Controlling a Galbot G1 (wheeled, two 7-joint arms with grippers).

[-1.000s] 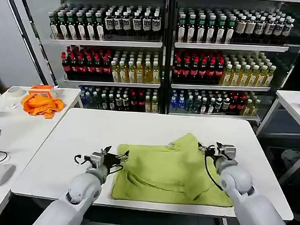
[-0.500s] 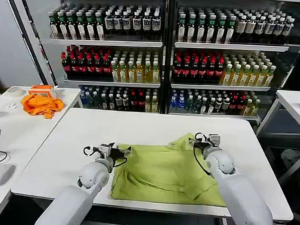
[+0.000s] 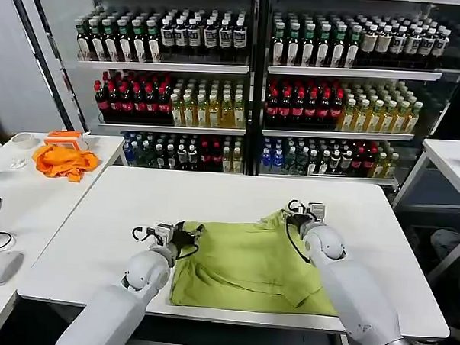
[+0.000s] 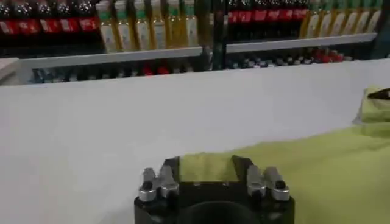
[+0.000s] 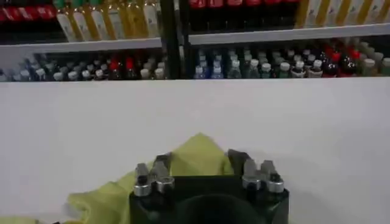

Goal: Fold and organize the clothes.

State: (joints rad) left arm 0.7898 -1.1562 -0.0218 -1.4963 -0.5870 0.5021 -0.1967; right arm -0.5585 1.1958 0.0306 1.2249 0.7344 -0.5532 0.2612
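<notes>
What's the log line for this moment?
left gripper: at T-shirt left edge | right gripper: at far corner | fold: not done

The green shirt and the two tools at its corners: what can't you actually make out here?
- T-shirt, head view: its near right edge lies behind the right arm.
- Left tool, left wrist view: fingertips press into the cloth, so the grip is unclear.
- Right tool, right wrist view: its own body blocks the fingertips.

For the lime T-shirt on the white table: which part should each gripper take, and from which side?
Probably the two far corners of the plain lime short-sleeved T-shirt. It lies flat on the white table, so only edges offer a pinch. The left gripper sits at its far-left edge, coming from the left; the right gripper is at the raised far-right corner, where fabric bunches.
</notes>
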